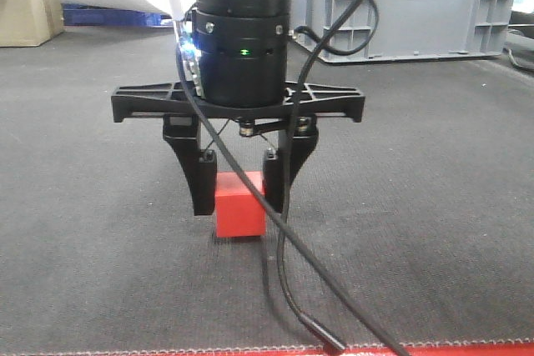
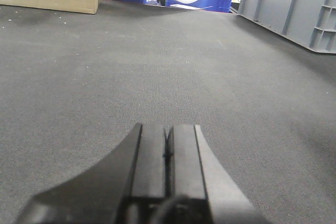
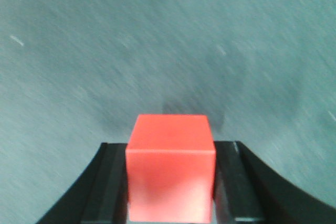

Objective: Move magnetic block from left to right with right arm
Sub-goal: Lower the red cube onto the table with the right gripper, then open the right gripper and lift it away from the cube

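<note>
The left gripper [image 2: 168, 148] is seen with its flat black fingers pressed together over dark, finely woven matting [image 2: 157, 66]. The magnetic block [image 1: 240, 204], a matte red cube with sharp edges and smooth plain faces, is clamped between the black fingers of the right gripper [image 1: 238, 185], its bottom edge close to the matting. A glossy black cable [image 1: 288, 206] hangs in front of it.

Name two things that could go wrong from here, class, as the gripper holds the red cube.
1. The right gripper holds the cube only by its upper part, so it may slip out.
2. The loose cable hangs beside the cube and could snag or drag on the mat.
</note>
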Robot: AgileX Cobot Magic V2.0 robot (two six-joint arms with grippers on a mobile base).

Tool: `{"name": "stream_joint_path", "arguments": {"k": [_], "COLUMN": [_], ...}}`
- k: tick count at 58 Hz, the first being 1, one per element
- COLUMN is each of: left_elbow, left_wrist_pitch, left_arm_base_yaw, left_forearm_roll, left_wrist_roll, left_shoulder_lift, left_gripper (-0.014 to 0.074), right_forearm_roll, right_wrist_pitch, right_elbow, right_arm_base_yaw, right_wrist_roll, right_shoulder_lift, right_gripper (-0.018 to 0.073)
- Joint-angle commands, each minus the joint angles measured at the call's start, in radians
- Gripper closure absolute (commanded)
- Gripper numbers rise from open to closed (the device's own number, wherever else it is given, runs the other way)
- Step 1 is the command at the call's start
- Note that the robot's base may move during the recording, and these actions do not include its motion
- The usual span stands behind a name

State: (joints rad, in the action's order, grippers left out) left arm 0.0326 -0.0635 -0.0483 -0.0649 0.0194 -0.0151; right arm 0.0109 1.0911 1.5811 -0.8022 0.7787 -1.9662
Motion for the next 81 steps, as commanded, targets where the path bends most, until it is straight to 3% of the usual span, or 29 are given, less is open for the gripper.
{"name": "stream_joint_path", "arguments": {"k": [1, 13, 24, 28, 40, 56, 69, 81], "left_elbow": [0.008, 0.008, 0.008, 0.008, 0.008, 0.008, 0.008, 0.008], "left_wrist_pitch": [0.084, 0.084, 0.084, 0.084, 0.084, 0.084, 0.084, 0.084], "left_arm_base_yaw": [-0.001, -0.001, -0.001, -0.001, -0.001, -0.001, -0.001, -0.001], "left_forearm_roll": [-0.003, -0.003, -0.003, -0.003, -0.003, -0.003, -0.003, -0.003], "left_wrist_roll": [0.002, 0.002, 0.002, 0.002, 0.002, 0.002, 0.002, 0.002], "left_shoulder_lift": [-0.007, -0.007, -0.007, -0.007, -0.007, -0.007, -0.007, -0.007], "left_gripper": [0.0713, 0.0713, 0.0713, 0.0713, 0.0713, 0.0713, 0.0713, 0.0713], "right_forearm_roll": [-0.001, -0.001, -0.011, -0.011, -0.026, -0.186, -0.224, -0.224], "right_wrist_pitch": [-0.017, -0.016, -0.007, -0.006, -0.011, 0.081, 0.08, -0.031], "right_elbow": [0.033, 0.033, 0.033, 0.033, 0.034, 0.034, 0.016, -0.115], "right_arm_base_yaw": [0.0, 0.0, 0.0, 0.0, 0.0, -0.003, 0.0, 0.037], "right_wrist_roll": [0.001, 0.002, 0.056, 0.058, 0.058, 0.054, -0.035, -0.147], "right_shoulder_lift": [0.054, 0.054, 0.054, 0.056, 0.088, 0.21, 0.324, 0.467], "right_gripper": [0.023, 0.0207, -0.0032, -0.0069, -0.0066, -0.0066, -0.0065, -0.0064]}}
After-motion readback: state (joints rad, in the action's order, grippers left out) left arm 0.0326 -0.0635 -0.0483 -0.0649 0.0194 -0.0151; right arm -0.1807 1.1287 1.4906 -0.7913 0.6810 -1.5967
